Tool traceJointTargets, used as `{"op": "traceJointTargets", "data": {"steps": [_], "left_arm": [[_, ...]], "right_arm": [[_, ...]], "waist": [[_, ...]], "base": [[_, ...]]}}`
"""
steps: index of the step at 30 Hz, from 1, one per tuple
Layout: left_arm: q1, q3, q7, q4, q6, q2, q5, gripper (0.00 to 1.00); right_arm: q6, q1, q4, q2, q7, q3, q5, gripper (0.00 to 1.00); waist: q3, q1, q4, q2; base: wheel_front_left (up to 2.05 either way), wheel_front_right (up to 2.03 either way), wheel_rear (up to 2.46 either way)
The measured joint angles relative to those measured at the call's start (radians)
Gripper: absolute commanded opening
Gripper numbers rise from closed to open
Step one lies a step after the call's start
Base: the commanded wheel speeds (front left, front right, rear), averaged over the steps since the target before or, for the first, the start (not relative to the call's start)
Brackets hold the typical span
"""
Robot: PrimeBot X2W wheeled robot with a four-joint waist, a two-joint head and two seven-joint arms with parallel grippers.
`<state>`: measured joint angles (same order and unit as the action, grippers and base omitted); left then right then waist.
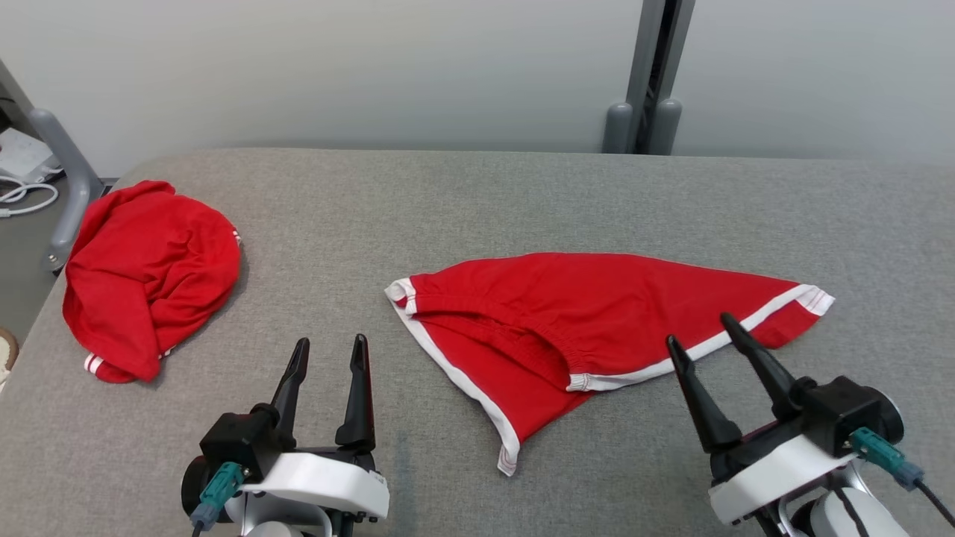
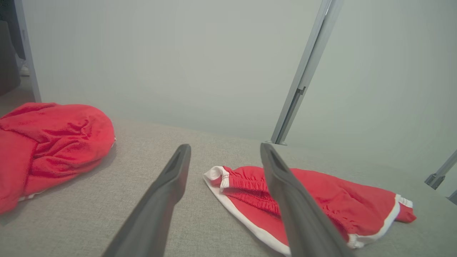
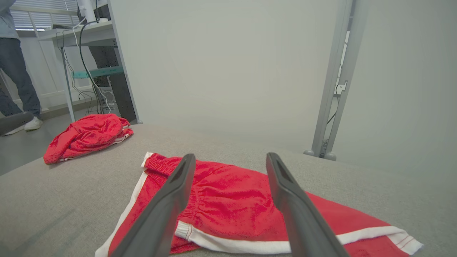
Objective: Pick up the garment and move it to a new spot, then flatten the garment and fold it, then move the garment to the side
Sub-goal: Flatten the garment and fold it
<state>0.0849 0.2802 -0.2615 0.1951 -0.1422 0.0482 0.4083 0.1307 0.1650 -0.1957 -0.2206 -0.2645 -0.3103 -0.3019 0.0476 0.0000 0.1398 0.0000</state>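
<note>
The red shorts (image 1: pixel 597 306) lay crumpled on the grey table (image 1: pixel 477 194), long axis running left to right. The right gripper (image 1: pixel 698 328) was nearer, its fingers spread and empty at the near hem, well above the cloth. The left gripper (image 1: pixel 331 339), likewise wide and empty, sat short of the waistband corner, with a bunched red garment (image 1: pixel 149 268) further to its left.

Grey table (image 1: pixel 448 201): red shorts (image 1: pixel 597 313), red bundle (image 1: pixel 149 276)
</note>
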Motion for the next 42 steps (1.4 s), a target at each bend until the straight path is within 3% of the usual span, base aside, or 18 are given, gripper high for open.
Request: {"op": "traceJointTargets", "data": {"steps": [11,22,23,24,25,26,34,42], "left_arm": [[0.008,0.034,0.0,-0.004,-0.009,0.001,0.025,1.0],[0.026,0.063,0.0,-0.007,-0.019,0.0,0.038,1.0],[0.026,0.063,0.0,-0.007,-0.019,0.0,0.039,1.0],[0.026,0.063,0.0,-0.007,-0.019,0.001,0.039,1.0],[0.026,0.063,0.0,-0.007,-0.02,0.0,0.039,1.0],[0.026,0.063,0.0,-0.007,-0.021,0.001,0.038,1.0],[0.026,0.07,0.0,-0.007,-0.026,0.0,0.039,1.0],[0.035,0.104,0.0,-0.016,-0.026,0.0,0.056,1.0]], "right_arm": [[0.0,0.1,-0.2,-0.085,0.0,-0.209,-0.05,1.0],[0.0,0.199,-0.384,-0.11,0.0,-0.308,-0.098,1.0],[0.0,0.202,-0.403,-0.109,0.0,-0.311,-0.103,0.96],[0.0,0.204,-0.418,-0.107,0.0,-0.314,-0.107,0.47],[0.0,0.206,-0.435,-0.105,0.0,-0.314,-0.114,0.16],[0.0,0.208,-0.444,-0.102,0.0,-0.313,-0.118,0.0],[0.0,0.248,-0.406,-0.113,0.0,-0.244,-0.127,0.0],[0.0,0.446,-0.361,-0.218,0.028,-0.256,-0.059,0.0]], "waist": [[0.053,-0.0001,0.099,0.0],[0.111,0.0,0.202,0.0],[0.113,0.0,0.208,0.0],[0.114,0.0,0.212,0.0],[0.114,0.0,0.214,0.0],[0.113,0.0,0.216,0.0],[0.106,-0.0001,0.211,0.0],[0.122,0.0,0.223,0.0]], "base": [[0.0,0.0,0.0],[0.0,0.0,0.0],[0.0,0.0,0.0],[0.0,0.0,0.0],[0.0,0.0,0.0],[0.0,0.0,0.0],[0.0,0.0,0.0],[0.0,0.0,0.0]]}}
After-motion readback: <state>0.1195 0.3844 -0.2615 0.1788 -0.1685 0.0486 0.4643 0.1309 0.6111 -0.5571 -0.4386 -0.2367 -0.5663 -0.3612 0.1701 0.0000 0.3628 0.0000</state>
